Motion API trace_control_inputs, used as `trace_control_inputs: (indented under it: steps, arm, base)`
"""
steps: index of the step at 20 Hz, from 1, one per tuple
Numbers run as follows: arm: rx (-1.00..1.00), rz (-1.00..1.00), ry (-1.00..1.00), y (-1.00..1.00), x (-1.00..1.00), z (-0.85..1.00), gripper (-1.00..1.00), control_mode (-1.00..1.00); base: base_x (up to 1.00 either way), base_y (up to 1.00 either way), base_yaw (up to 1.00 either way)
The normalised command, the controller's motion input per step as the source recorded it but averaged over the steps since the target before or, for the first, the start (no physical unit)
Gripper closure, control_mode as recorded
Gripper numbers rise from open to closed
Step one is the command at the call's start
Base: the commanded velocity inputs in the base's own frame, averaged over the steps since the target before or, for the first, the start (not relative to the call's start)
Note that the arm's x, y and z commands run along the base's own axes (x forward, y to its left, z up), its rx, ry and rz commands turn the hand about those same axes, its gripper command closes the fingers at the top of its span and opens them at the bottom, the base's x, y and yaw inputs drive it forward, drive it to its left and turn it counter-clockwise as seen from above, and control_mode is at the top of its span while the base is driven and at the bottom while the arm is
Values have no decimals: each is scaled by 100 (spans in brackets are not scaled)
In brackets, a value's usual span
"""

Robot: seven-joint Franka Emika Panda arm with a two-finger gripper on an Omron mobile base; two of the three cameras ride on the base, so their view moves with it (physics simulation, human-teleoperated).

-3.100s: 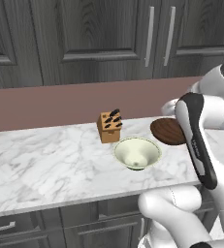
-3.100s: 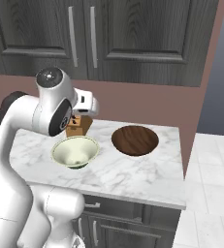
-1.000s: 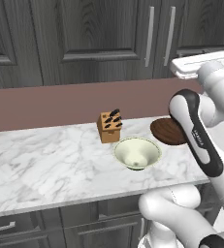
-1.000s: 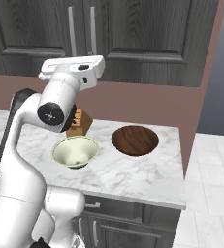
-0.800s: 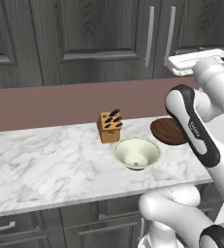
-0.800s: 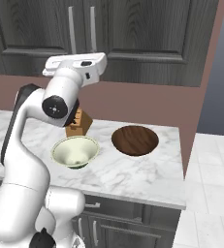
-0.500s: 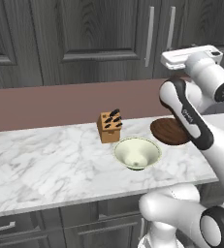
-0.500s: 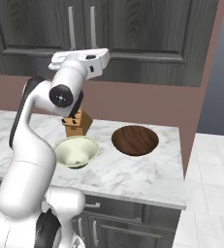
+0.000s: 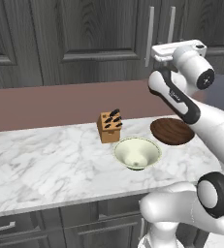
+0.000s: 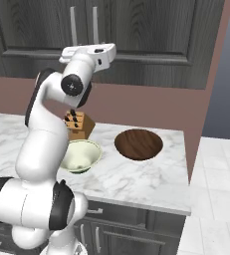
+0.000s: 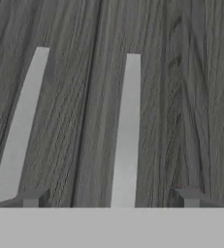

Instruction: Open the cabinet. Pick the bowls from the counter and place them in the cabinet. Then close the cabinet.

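The first step is in hand: opening the cabinet (image 11: pixel 181 97), still shut. The gripper (image 11: pixel 111 196), fingers spread wide, faces the silver bar handle (image 11: pixel 127 131) at 12 o'clock; next it must advance and close on it. The bowls, cream (image 9: pixel 137 153) and brown (image 9: pixel 172 131), wait on the counter (image 9: pixel 40 169).
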Motion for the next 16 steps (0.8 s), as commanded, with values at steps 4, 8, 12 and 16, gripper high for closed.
trace_control_inputs:
  steps: [4,8,12,16]
  arm:
    - [0,0,0,-19,57,0,-100,-100]
    - [0,0,0,-32,44,0,-100,-100]
    - [0,0,0,-23,51,0,-100,-100]
    - [0,0,3,-2,62,0,-100,-100]
  base:
    - [0,0,0]
    - [0,0,0]
    - [0,0,0]
    - [0,0,0]
